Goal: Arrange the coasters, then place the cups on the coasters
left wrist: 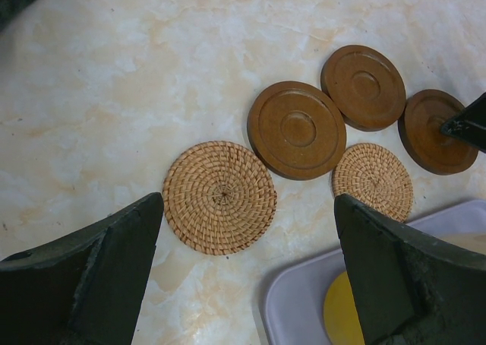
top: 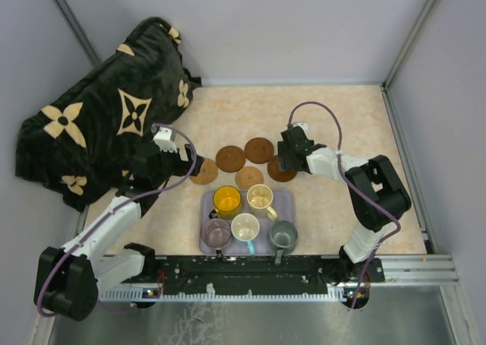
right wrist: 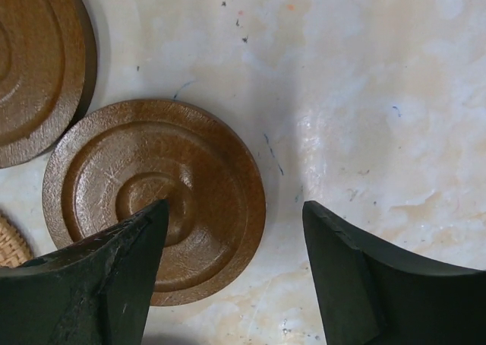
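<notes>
Five coasters lie in a loose cluster behind the lavender tray (top: pixel 285 200): woven ones (top: pixel 203 171) (top: pixel 249 178) and dark wooden ones (top: pixel 230 159) (top: pixel 259 150) (top: pixel 281 170). On the tray stand five cups: yellow (top: pixel 226 200), cream (top: pixel 260 198), mauve (top: pixel 216 231), white with a blue handle (top: pixel 245 227) and grey-green (top: pixel 283 235). My left gripper (left wrist: pixel 249 204) hangs open just short of the left woven coaster (left wrist: pixel 219 197), holding nothing. My right gripper (right wrist: pixel 235 206) is open over the rightmost dark coaster (right wrist: pixel 152 193), one finger above its centre, the other over bare table.
A dark blanket with beige flowers (top: pixel 99 125) is heaped at the back left, close behind the left arm. Grey walls enclose the marbled tabletop on three sides. A black rail (top: pixel 266 273) runs along the near edge just below the tray.
</notes>
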Controlling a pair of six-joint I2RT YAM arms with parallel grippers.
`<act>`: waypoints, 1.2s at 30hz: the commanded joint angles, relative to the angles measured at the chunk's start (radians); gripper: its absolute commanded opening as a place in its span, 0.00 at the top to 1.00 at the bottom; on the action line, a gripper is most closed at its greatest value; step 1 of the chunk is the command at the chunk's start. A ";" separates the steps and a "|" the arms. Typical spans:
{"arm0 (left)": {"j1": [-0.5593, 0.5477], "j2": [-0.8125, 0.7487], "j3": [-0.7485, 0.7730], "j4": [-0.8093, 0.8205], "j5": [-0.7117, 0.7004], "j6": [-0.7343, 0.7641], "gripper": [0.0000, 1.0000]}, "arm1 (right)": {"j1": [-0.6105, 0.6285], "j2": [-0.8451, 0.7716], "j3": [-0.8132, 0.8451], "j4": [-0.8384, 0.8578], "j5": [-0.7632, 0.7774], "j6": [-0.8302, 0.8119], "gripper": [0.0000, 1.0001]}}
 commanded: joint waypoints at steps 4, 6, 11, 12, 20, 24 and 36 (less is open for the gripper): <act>-0.001 0.011 0.001 0.027 -0.002 -0.001 0.01 | 0.026 0.038 0.043 -0.004 0.025 0.004 0.32; -0.001 0.017 0.004 0.026 0.000 -0.001 0.01 | 0.026 0.043 0.047 -0.020 0.049 0.021 0.37; -0.001 0.021 0.010 0.026 0.004 0.003 0.00 | 0.026 0.053 0.053 -0.073 0.115 0.066 0.45; -0.001 0.022 0.010 0.027 0.006 0.003 0.01 | 0.026 0.056 0.054 -0.082 0.126 0.068 0.45; -0.001 0.023 0.010 0.019 0.004 0.003 0.01 | -0.016 0.068 0.061 -0.148 0.240 0.118 0.51; -0.001 0.017 0.008 0.013 -0.002 0.005 0.01 | -0.090 0.049 0.047 -0.139 0.216 0.136 0.54; -0.001 0.015 0.006 0.012 -0.008 0.006 0.01 | -0.236 0.070 0.082 -0.090 0.178 0.066 0.57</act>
